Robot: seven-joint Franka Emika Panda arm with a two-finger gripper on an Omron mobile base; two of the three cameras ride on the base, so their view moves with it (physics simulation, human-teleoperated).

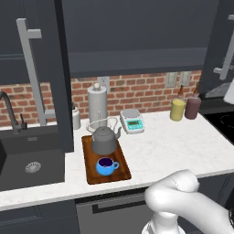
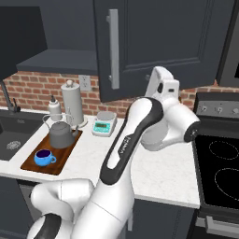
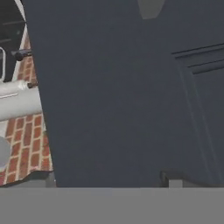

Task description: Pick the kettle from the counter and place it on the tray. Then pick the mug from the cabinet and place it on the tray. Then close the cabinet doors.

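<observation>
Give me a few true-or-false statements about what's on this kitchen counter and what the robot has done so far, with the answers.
1. The kettle stands on the tray. True.
2. The mug is still in the cabinet. False: it sits on the tray, in front of the kettle.
3. The cabinet doors are both shut. False: the left door stands open, swung out over the counter, and the right door also stands out from the cabinet.
4. A small scale sits on the counter to the right of the kettle. True.
5. The mug is red. False: it is blue.
</observation>
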